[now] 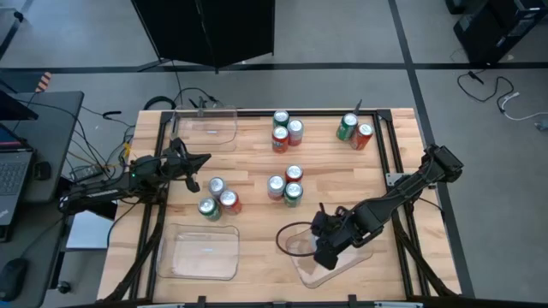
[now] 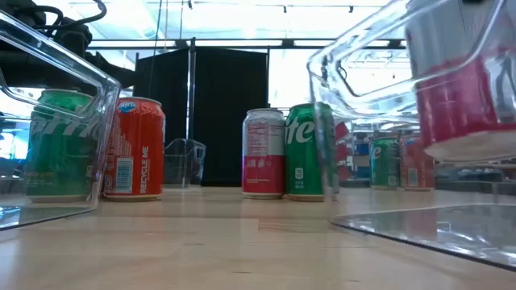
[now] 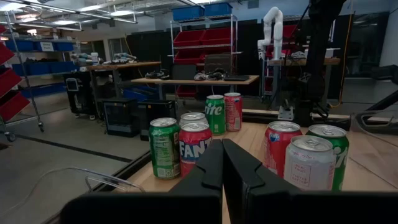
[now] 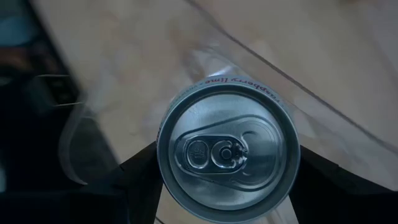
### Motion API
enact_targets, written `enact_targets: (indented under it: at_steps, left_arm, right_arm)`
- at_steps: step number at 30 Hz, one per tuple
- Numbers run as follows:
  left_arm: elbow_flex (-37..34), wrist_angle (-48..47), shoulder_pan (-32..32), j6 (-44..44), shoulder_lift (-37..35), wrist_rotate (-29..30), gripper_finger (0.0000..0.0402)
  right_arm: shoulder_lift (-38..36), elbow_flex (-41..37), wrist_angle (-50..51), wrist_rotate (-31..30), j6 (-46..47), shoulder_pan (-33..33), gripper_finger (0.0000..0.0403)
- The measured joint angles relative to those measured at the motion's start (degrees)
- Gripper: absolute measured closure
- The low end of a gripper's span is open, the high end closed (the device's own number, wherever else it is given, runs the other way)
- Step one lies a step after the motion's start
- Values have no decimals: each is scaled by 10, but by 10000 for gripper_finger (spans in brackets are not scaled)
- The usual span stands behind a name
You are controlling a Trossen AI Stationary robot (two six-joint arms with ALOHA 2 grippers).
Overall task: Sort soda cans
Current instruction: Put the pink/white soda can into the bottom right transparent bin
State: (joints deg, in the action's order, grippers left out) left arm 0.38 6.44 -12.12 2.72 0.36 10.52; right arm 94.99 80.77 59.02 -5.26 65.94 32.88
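Observation:
My right gripper (image 1: 328, 250) hangs over the clear tray (image 1: 301, 267) at the table's near right, shut on a silver-white soda can (image 4: 227, 152) with red marks. The low view shows this can (image 2: 459, 89) through the tray's clear wall. Several other soda cans stand upright on the wooden table in small groups: far middle (image 1: 285, 130), far right (image 1: 354, 130), centre (image 1: 287, 184) and left of centre (image 1: 218, 198). My left gripper (image 1: 192, 175) waits shut at the table's left side, its fingers (image 3: 222, 162) pointing level toward the cans. My right gripper pinches the can between its two fingers (image 4: 134, 180), on opposite sides of the wall just below the top rim (image 4: 163, 163). The fingers come steeply from above. The can hangs upright, silver top up, its bottom (image 2: 463, 151) clear of the tray's floor.
Two more clear trays sit on the table, one at the far left (image 1: 210, 128) and one at the near left (image 1: 199, 251). A dark cable loop (image 1: 287, 231) sticks out from my right gripper. Dark frame rails (image 1: 390, 162) run along the table's edges.

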Motion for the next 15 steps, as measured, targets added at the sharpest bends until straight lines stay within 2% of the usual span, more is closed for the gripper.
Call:
enact_targets:
  at_steps: [6, 9, 15]
  left_arm:
    - [0, 0, 0, 0, 0, 0, 400]
    - [0, 0, 0, 0, 0, 0, 399]
    - [0, 0, 0, 0, 0, 0, 399]
  right_arm:
    - [-9, -1, 116, -49, 124, 20, 133]
    - [-9, -17, 117, -84, 166, 25, 133]
    - [-8, -77, 89, -96, 216, 31, 133]
